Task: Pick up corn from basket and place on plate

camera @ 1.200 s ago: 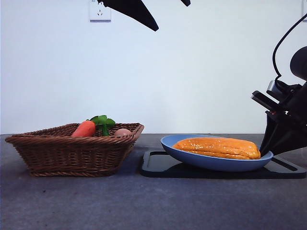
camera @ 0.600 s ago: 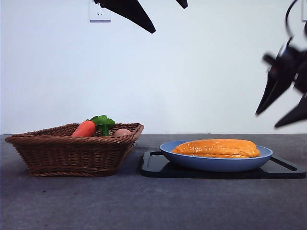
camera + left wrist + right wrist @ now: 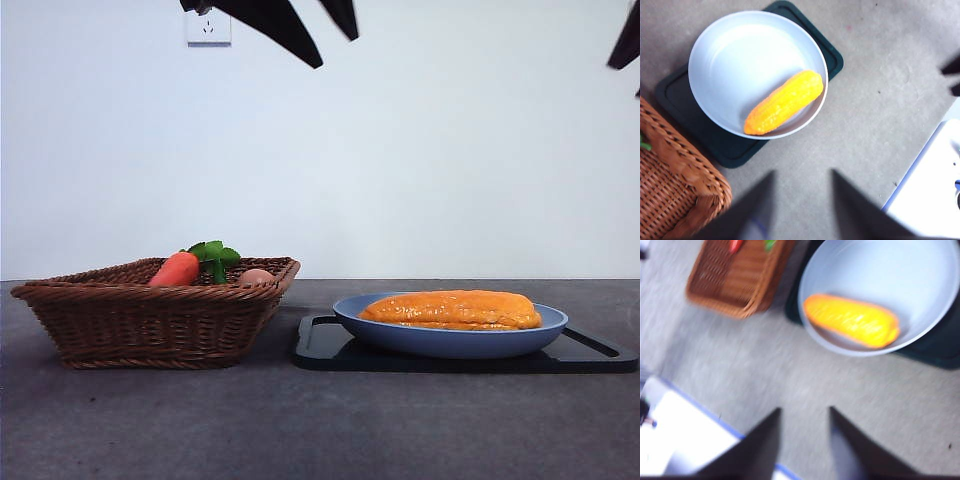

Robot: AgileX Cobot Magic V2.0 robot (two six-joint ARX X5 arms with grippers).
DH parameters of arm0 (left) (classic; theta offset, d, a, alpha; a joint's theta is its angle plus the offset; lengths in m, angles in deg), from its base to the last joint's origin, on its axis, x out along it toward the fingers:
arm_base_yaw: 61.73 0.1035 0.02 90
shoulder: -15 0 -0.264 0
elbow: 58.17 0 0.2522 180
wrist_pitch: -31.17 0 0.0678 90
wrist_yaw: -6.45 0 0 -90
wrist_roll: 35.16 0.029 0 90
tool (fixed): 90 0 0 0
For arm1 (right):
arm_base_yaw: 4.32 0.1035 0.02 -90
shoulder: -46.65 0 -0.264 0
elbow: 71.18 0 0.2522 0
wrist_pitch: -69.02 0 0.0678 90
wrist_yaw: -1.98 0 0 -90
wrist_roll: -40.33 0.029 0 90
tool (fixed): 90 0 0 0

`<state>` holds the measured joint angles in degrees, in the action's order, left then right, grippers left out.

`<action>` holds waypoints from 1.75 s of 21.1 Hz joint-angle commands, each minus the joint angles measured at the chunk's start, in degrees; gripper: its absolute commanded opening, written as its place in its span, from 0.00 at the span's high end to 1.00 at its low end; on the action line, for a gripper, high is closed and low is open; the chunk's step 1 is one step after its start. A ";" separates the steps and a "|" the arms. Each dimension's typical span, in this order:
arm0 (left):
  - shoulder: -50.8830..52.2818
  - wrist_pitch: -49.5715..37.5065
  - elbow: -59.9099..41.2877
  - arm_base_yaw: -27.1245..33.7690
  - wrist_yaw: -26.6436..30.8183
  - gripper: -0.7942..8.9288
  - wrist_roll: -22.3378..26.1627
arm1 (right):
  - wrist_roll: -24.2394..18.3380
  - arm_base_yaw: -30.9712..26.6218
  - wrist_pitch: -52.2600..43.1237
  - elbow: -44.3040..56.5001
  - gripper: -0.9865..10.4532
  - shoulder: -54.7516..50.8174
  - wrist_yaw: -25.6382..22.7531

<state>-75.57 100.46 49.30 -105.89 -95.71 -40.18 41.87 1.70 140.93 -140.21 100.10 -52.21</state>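
The right hand (image 3: 802, 445) is hanging high above the worktop (image 3: 300, 420), jaws parted to a moderate gap and holding nothing. From this hand the corn (image 3: 852, 321) is lying ahead and well below, with bare worktop between them. In the front view this hand is showing only as a dark tip (image 3: 626, 45) at the upper corner, above and beyond the plate's far end.

The left hand (image 3: 802, 205) is also raised and empty, its jaws standing apart. The corn (image 3: 784, 102) is lying ahead of it and below, at a comparable remove; in the front view its tips (image 3: 300, 30) are sitting above the basket side. Neither hand is touching anything.

The corn (image 3: 452, 309) is resting inside the plate (image 3: 450, 343), its long axis running level along the plate and crossing obliquely in both wrist views. It is lying against the plate's near wall, ends close to the rim.

The plate (image 3: 730, 60) is sitting on a black tray (image 3: 330, 350), with nothing else in it. The basket (image 3: 150, 325) is standing just beside the tray, apart from it. It is holding a carrot (image 3: 177, 268) with green leaves (image 3: 215, 255) and a small pale rounded item (image 3: 256, 276); no corn is showing in it.

Judgement: placement appears complete, so the coming move likely calls only for clearing the hands away.
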 commanded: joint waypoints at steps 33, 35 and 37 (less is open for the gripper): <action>0.70 -21.62 1.81 2.64 0.61 0.91 5.01 | -5.03 2.36 -0.48 -0.98 0.91 -0.76 0.20; 1.81 -23.12 1.77 4.70 0.61 0.91 5.86 | -5.01 2.36 -0.52 -0.98 0.91 -0.76 0.22; 3.50 -24.26 1.53 6.91 0.61 0.91 7.45 | -5.01 2.36 -0.55 -0.98 0.91 -0.76 0.20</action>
<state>-73.14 77.34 49.30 -99.03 -95.27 -35.04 37.54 3.93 140.80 -140.21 98.85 -52.19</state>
